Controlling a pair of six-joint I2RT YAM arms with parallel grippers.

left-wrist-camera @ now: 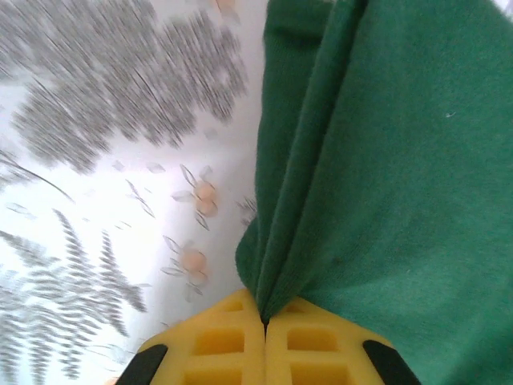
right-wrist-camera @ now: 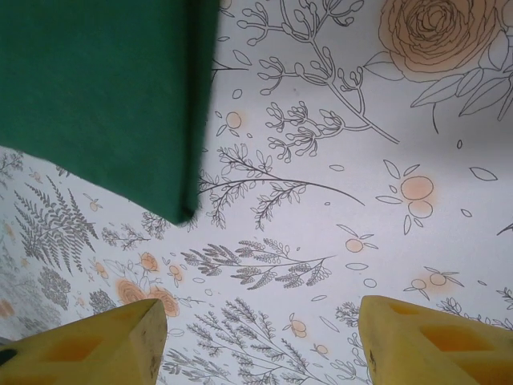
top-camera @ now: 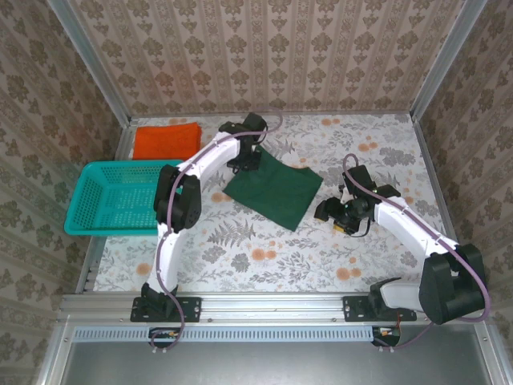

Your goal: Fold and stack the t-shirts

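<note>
Both look folded — orange t-shirt at the far-left corner of the surface, green t-shirt mid-surface, left hand clamped on its edge, right hand apart, empty — only stacking seems left.

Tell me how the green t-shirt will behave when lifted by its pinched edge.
Probably floppy: the green t-shirt creases into folds where the left pincer clamps it. Lying folded flat, its layers may droop open once raised. Likely light, thin cloth.
</note>
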